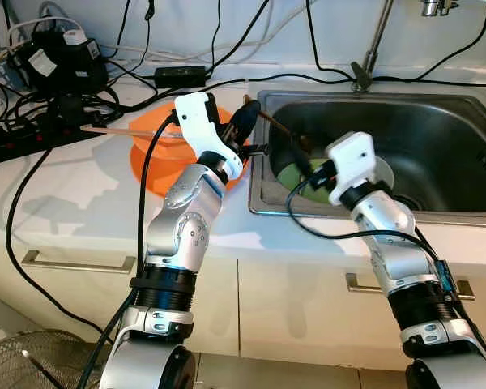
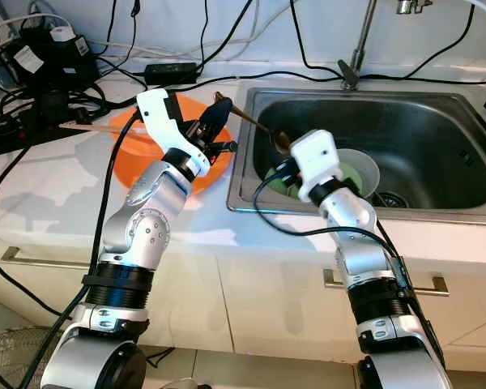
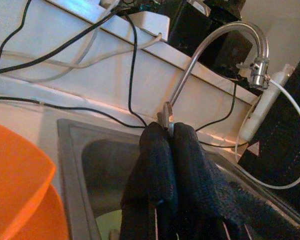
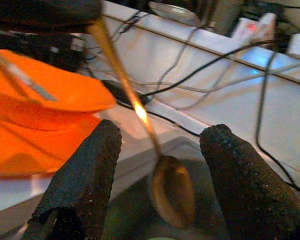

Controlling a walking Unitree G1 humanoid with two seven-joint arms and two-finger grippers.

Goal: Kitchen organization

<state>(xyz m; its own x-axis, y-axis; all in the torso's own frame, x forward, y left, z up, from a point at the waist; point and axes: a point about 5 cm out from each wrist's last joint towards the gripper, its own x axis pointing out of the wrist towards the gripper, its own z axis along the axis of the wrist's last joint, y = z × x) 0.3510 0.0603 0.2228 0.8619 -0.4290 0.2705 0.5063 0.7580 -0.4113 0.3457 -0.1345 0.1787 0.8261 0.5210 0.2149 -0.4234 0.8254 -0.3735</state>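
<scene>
Spoon held over the sink's edge

Your left gripper (image 2: 215, 116) is pinched shut on the spoon (image 4: 172, 192) handle, bowl end hanging over the sink (image 1: 437, 146). Your right gripper (image 4: 160, 170) waits spread wide around the bowl end. Close it off-center and the spoon could slip and drop into the sink, missing the orange bowl (image 1: 150, 134) beside it.

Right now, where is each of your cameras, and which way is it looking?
Head eyes: look down at the sink and orange bowl; both silver arms show.
Left wrist: looks along the shut left gripper toward the faucet.
Right wrist: looks between the open right gripper fingers.
Shared: the gold spoon, held by the left gripper.
</scene>
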